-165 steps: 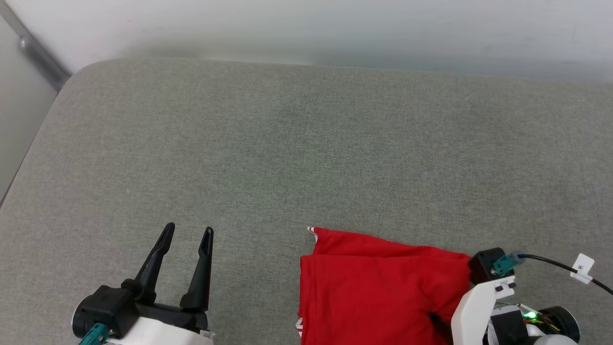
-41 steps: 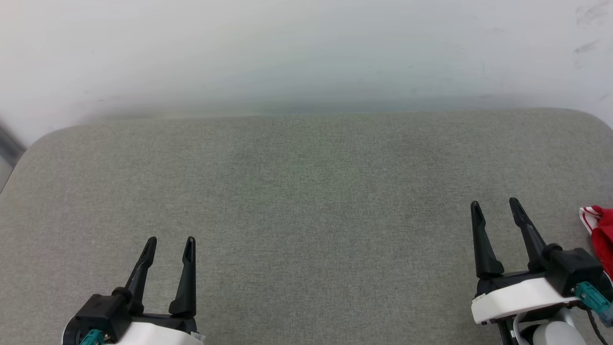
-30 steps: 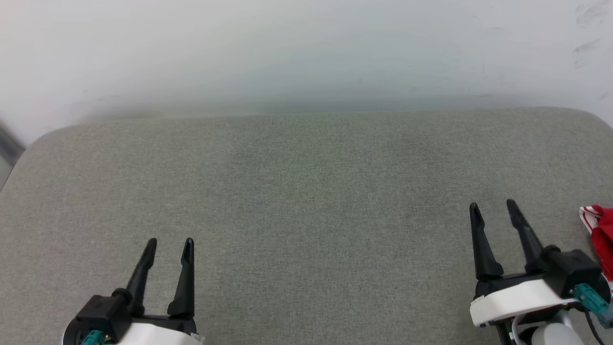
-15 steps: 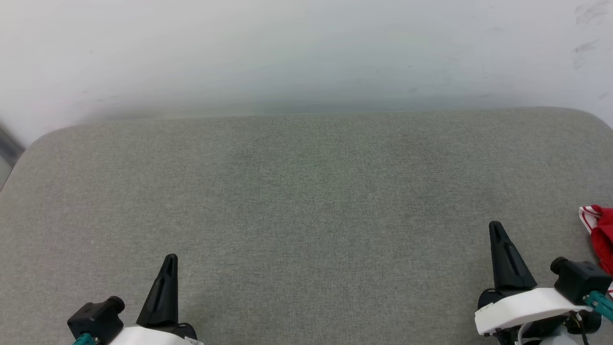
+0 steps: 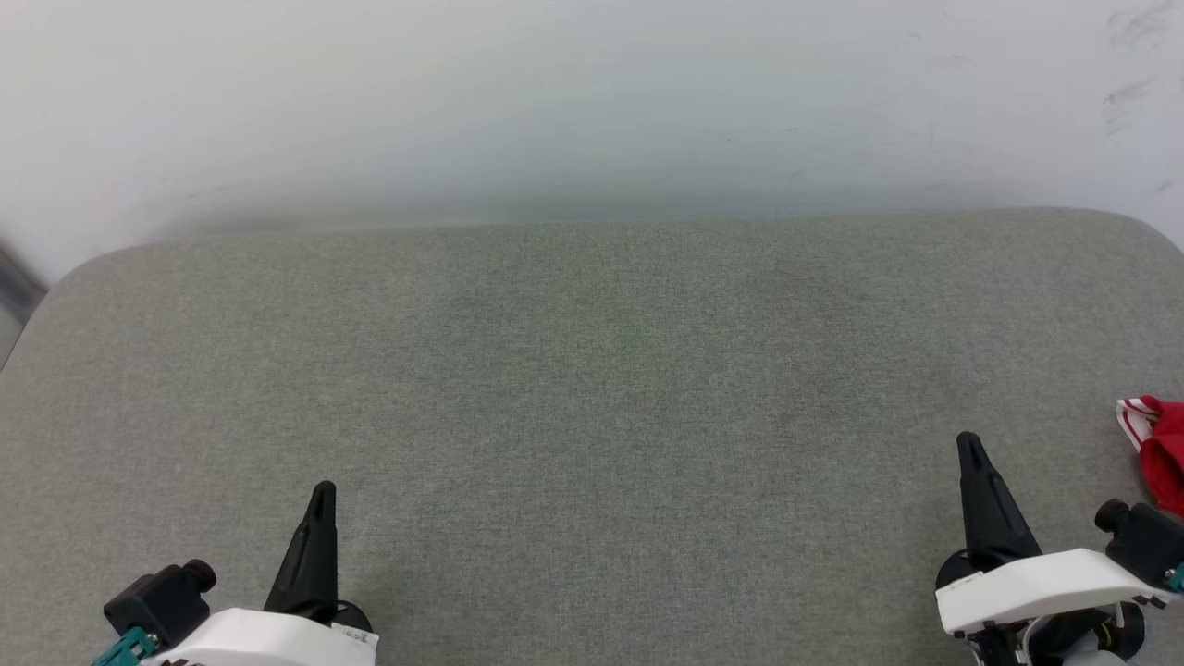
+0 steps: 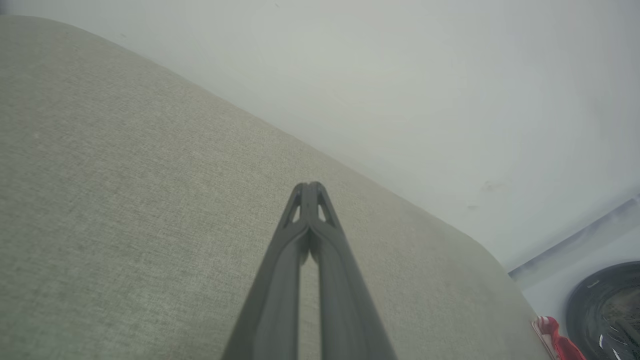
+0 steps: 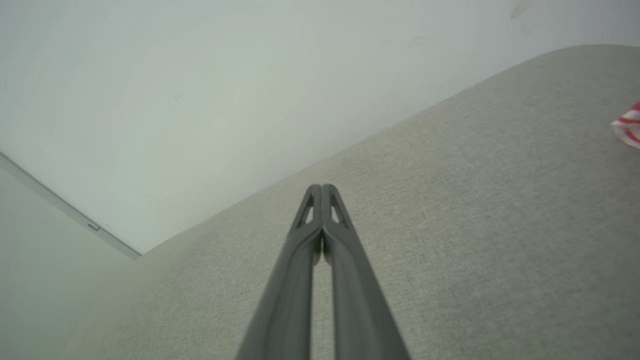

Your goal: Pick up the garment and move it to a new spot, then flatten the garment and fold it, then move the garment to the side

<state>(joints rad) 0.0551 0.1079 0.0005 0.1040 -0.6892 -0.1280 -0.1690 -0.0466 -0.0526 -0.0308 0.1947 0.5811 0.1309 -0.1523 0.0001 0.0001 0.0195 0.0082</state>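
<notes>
1. The left gripper (image 5: 321,495) and the right gripper (image 5: 968,446) sit at the near edge of the desk (image 5: 592,388), each with its two fingers pressed together and nothing between them
2. The garment (image 5: 1162,455) lies at the far right of the desk, well apart from the left gripper and near the right one without touching it; the head view catches a red bunch with red-white striped trim, so how tidy the fold is cannot be told
3. Judged from that, the move to the side looks done and the step in hand is parking the arms: hold both low and avoid sweeping the right one rightwards, where a fingertip could snag the trim and pull the fold open
4. If the garment needs a nudge, the right gripper is the nearer; it would have to open first, then take a thick folded edge, not loose trim
5. The desk is covered in grey-green woven fabric with rounded corners, and would likely drag on cloth
6. Behind it stands a plain pale wall (image 5: 592,102) with faint scuffs at the right, and a grey strip (image 5: 14,277) at the far left
</notes>
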